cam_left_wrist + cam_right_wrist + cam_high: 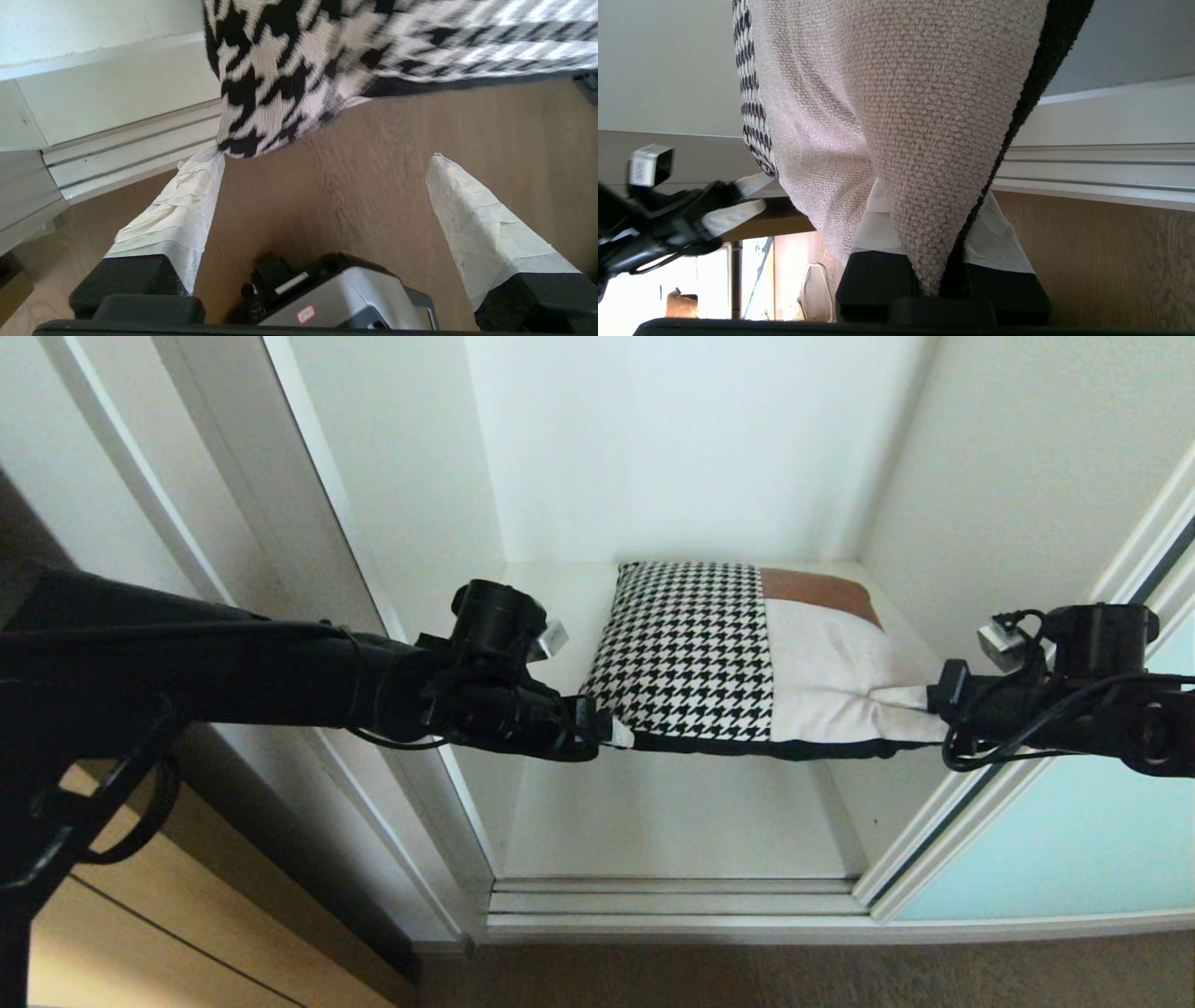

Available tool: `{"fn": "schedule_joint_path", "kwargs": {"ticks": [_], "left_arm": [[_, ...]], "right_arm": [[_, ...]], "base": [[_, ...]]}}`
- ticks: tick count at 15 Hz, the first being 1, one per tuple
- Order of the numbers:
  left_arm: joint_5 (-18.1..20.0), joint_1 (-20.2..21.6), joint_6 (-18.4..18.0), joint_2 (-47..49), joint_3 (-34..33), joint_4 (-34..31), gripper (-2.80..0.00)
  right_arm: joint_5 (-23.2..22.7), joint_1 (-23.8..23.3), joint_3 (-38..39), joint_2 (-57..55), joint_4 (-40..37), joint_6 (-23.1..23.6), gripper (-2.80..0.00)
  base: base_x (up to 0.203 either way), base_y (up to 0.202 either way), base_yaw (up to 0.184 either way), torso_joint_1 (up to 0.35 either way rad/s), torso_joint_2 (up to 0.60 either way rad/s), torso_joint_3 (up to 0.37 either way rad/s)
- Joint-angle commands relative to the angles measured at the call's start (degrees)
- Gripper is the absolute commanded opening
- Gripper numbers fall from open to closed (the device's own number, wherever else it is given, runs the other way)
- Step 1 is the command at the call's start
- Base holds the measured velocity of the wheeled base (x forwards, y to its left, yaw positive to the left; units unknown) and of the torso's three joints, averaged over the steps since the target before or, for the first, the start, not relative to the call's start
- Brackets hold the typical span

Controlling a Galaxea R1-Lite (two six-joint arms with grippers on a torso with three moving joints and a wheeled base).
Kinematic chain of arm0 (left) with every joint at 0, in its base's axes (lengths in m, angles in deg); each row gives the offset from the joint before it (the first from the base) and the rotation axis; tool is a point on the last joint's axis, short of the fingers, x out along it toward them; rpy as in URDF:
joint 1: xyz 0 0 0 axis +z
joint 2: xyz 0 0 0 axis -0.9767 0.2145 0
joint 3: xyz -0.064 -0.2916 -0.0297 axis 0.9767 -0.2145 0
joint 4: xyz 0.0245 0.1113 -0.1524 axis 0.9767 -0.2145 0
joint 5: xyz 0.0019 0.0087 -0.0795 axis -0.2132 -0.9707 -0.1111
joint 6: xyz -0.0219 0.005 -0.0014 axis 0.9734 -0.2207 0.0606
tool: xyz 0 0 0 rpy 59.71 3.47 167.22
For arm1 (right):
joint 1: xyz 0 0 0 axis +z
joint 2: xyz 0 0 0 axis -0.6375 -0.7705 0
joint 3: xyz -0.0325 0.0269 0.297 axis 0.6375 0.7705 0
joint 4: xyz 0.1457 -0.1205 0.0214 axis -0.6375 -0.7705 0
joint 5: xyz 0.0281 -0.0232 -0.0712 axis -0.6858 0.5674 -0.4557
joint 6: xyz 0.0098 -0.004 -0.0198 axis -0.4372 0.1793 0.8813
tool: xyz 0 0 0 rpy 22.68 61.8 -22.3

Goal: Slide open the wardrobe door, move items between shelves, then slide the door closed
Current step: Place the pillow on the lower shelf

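Wardrobe bay standing open ahead of both tools, white walls and back panel; sliding wardrobe door (1055, 840) pushed aside, frosted blue-green, just below and outboard of the right tool; white shelf (672, 831) low in the bay, beneath both tools, with a second white board (560, 588) further in and higher, under the far half of the cushion; wood-grain floor (840, 971) nearest the robot.

Cushion (738, 653) stretched between the two tools, houndstooth half toward the left tool, cream and brown half toward the right; far edge seemingly resting on the upper board, near edge hanging out over the lower shelf.

Right tool (920, 695) clamped shut on the cream corner of the cushion, fabric bunched to a point between its taped fingers (994, 233). Left tool (621, 733) spread wide, holding nothing; houndstooth corner just off one taped fingertip (201, 186), barely brushing it if at all.

Likely step: taking hold of the cushion's houndstooth corner with the left tool, while the right keeps its grip. To do well: keep the right tool's corner held, so the near edge does not slide off; move the left tool in over the houndstooth corner and close on it; keep both clear of the door track.
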Motion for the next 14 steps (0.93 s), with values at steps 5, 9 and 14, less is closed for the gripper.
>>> {"fn": "schedule_joint_path", "kwargs": {"ticks": [5, 9, 14], "left_arm": [[2.11, 1.55, 3.40, 2.71, 2.89, 2.64, 0.00], [6.29, 2.25, 4.29, 3.69, 5.13, 2.71, 0.00], [6.94, 2.22, 7.29, 10.69, 13.25, 2.66, 0.00]], "right_arm": [[-0.43, -0.41, 0.09, 0.44, 0.07, 0.06, -2.80], [-0.52, -0.30, 0.13, 0.44, -0.72, 0.06, -2.80], [-1.02, -0.06, 0.08, 1.06, -0.81, 0.15, -2.80]], "base": [[0.000, 0.000, 0.000, 0.000, 0.00, 0.000], [0.000, 0.000, 0.000, 0.000, 0.00, 0.000], [0.000, 0.000, 0.000, 0.000, 0.00, 0.000]]}}
